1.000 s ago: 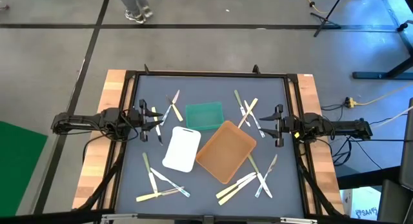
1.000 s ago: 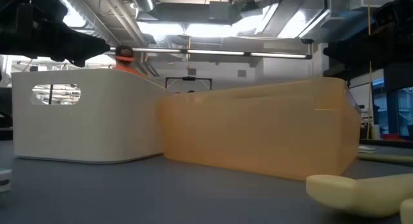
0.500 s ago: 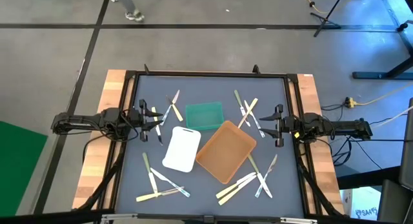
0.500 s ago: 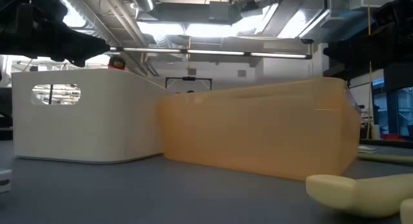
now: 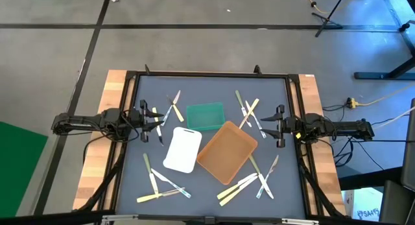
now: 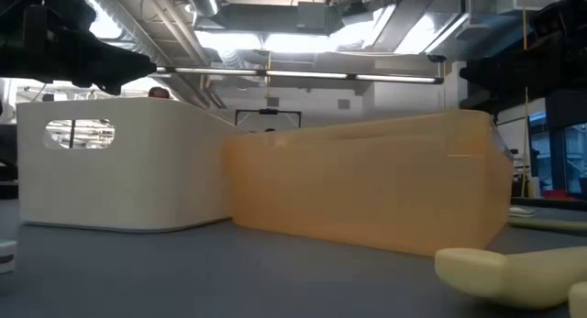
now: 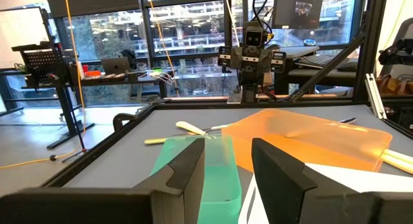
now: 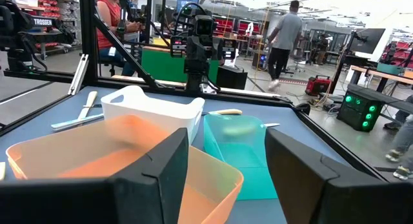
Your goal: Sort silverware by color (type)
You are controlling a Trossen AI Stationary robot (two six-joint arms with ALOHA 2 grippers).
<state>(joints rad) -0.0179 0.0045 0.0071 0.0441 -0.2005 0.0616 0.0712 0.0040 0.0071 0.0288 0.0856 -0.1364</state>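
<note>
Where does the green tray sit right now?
In the high view the green tray sits centre-table, toward the far edge, just behind the white tray and the brown tray.

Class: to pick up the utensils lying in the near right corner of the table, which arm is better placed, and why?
The right. Its claw, open and empty, hovers on that side, beyond the utensil pile. The left claw sits across the table.

The grey table carries three trays at its middle: a green tray, a white tray and a brown tray, close together, perhaps touching. The silverware lies scattered in loose clusters toward all four corners.
</note>
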